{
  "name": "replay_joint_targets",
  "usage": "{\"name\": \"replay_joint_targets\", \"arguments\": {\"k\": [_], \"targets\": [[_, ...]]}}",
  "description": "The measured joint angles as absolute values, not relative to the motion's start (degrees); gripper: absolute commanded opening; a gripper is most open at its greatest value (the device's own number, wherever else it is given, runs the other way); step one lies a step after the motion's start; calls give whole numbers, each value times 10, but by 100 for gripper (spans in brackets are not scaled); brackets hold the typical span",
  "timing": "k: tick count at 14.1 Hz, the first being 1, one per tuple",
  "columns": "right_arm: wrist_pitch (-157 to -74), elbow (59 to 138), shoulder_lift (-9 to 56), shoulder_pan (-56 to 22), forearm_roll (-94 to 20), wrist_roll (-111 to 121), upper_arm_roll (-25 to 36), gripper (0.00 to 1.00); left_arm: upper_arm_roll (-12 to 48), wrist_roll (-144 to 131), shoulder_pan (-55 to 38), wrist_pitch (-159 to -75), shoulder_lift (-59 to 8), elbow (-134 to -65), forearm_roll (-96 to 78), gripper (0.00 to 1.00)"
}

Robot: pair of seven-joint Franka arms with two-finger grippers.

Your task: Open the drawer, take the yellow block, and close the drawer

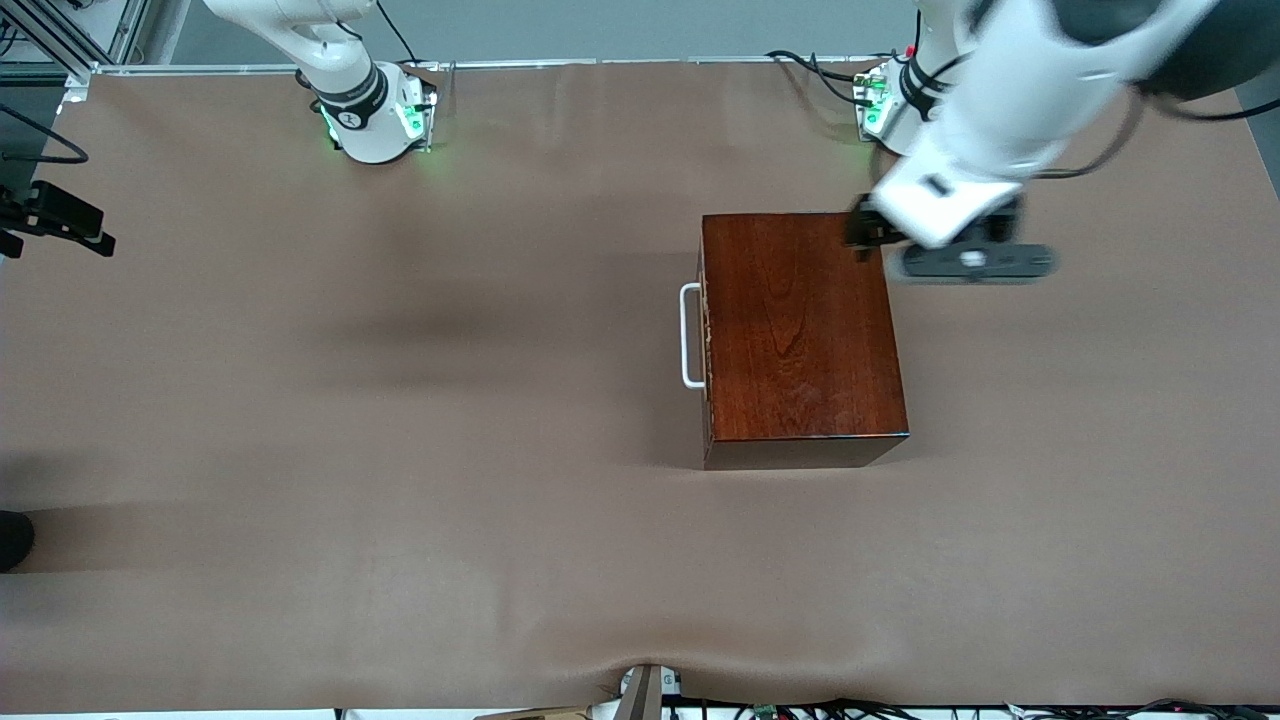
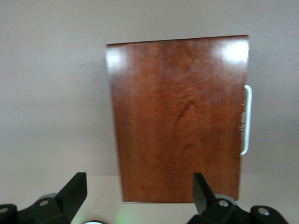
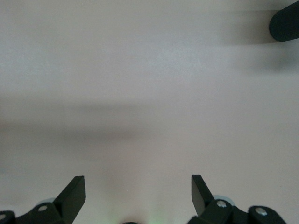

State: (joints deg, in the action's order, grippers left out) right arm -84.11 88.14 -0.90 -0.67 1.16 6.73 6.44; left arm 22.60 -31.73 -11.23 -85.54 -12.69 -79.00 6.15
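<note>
The drawer is shut in the dark wooden box. Its white handle faces the right arm's end of the bench. I can't see the yellow block, so I judge it is inside the drawer.

My left end effector hangs with fingers apart over the box's top, at the corner farthest from the front camera and toward the left arm's end, well away from the handle. My right end effector waits, fingers apart, over bare bench.

My main worry is that a pull on the handle drags the whole box across the bench instead of sliding the drawer, unless one arm braces it. The top is glossy, so a bracing press near that corner could skid off. The thin handle could also slip from a shallow pinch
</note>
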Motion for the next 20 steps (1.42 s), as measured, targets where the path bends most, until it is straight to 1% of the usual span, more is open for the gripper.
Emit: {"name": "replay_joint_targets", "arguments": {"k": [2, 5, 6, 8, 11, 12, 14, 20], "targets": [[-841, 881, -9, -7, 12, 67, 64, 100, 223, -379, -175, -876, -174, -764, 83, 100], [-841, 882, -9, -7, 12, 67, 65, 100, 216, -447, -261, -923, -239, -747, 121, 100], [-841, 882, -9, -7, 11, 67, 65, 100, 205, -461, -289, -932, -258, -742, 130, 100], [-841, 882, -9, -7, 11, 67, 65, 100, 152, -492, -360, -942, -297, -720, 141, 100], [-841, 882, -9, -7, 11, 67, 65, 100, 33, -502, -484, -961, -354, -688, 143, 100], [-841, 882, -9, -7, 11, 67, 65, 100, 3, -504, -516, -969, -372, -683, 143, 100], [-841, 882, -9, -7, 11, 67, 65, 100, -22, -508, -542, -981, -395, -676, 144, 100], [-841, 882, -9, -7, 11, 67, 65, 100, -31, -506, -541, -989, -440, -674, 167, 100]]}}
